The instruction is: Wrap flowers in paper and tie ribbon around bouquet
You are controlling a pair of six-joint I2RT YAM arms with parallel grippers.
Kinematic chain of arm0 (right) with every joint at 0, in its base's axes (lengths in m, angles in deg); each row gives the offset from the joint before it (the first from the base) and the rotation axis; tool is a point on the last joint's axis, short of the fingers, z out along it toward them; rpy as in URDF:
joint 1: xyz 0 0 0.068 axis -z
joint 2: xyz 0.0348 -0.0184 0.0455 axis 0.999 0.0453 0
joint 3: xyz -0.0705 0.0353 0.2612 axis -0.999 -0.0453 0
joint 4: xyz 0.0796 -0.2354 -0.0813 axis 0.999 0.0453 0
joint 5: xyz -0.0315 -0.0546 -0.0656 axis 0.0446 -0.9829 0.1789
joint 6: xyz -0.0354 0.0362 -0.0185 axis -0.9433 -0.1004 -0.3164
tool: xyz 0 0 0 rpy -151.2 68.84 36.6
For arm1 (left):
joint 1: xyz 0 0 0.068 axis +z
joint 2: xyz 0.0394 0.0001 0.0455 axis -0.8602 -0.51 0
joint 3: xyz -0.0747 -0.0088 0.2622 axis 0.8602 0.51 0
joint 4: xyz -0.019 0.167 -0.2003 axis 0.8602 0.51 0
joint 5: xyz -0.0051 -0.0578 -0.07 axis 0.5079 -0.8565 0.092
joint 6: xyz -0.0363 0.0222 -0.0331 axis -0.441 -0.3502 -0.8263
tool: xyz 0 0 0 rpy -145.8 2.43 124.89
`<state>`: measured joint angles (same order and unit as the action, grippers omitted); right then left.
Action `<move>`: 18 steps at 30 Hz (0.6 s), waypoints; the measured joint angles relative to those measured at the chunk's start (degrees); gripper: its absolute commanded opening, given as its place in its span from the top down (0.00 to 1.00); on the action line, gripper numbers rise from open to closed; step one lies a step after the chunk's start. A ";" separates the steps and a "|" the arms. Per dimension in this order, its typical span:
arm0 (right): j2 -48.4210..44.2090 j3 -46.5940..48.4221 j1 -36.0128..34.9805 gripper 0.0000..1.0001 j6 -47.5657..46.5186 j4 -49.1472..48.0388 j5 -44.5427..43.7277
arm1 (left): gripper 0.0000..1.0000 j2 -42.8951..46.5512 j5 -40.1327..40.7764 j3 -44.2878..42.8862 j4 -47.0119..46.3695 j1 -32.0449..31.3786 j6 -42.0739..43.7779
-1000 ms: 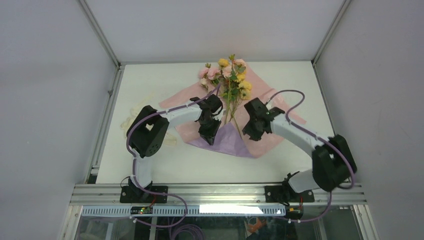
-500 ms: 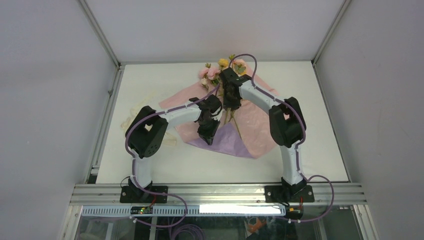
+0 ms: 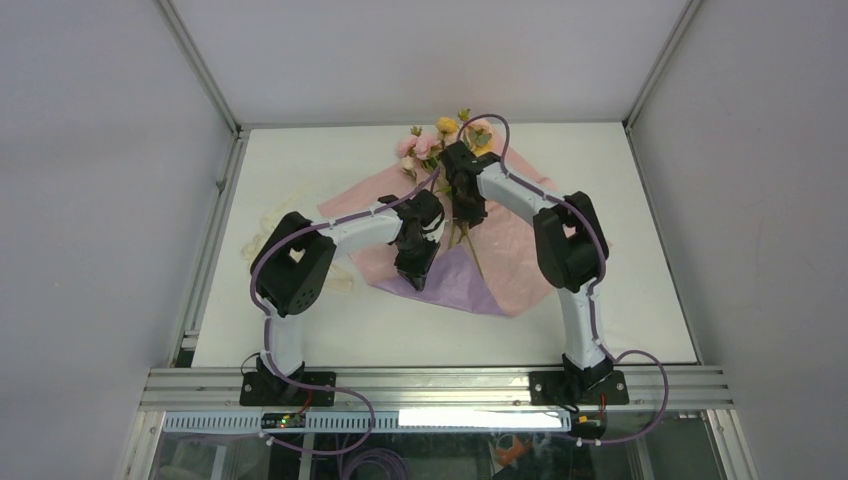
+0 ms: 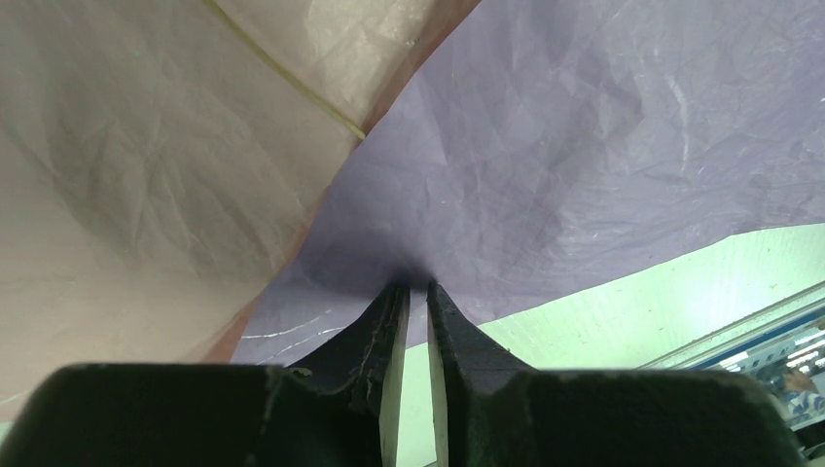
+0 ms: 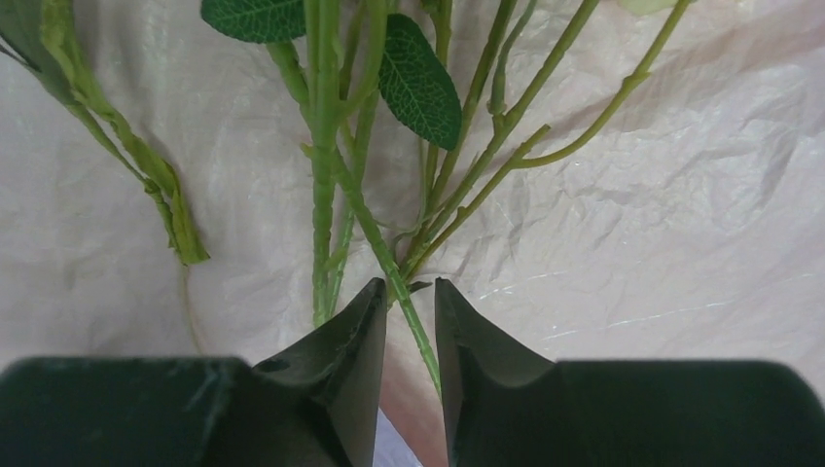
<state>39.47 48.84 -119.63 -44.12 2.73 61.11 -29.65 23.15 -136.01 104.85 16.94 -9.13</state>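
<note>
The right arm [image 3: 515, 190] covers some blooms of the flowers [image 3: 422, 145].

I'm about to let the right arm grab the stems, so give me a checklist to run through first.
1. Left gripper is over the paper's folded lilac corner: ok.
2. Flowers lie on the paper's pink side: ok.
3. One stem sits between the right gripper's jaws: ok.
4. Right jaws shut on that stem: not ok, a gap shows.
5. Ribbon in view, on the left of the table: ok.
</note>
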 measured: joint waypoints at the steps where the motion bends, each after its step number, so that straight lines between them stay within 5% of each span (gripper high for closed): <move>1: 0.20 -0.24 0.02 0.75 0.09 -0.31 0.17 | 0.83 0.00 0.00 0.00 0.00 0.00 0.00; 8: 1.55 -1.20 0.61 0.96 2.95 -1.75 0.37 | 0.83 0.00 0.02 0.00 0.00 0.00 0.00; 18: -0.39 -4.48 1.03 1.00 12.83 -5.44 -2.34 | 0.83 0.00 0.00 0.00 0.00 0.00 -0.02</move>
<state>39.08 44.36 -118.60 -31.29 -2.71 58.77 -29.65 23.15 -136.01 104.85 16.94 -9.15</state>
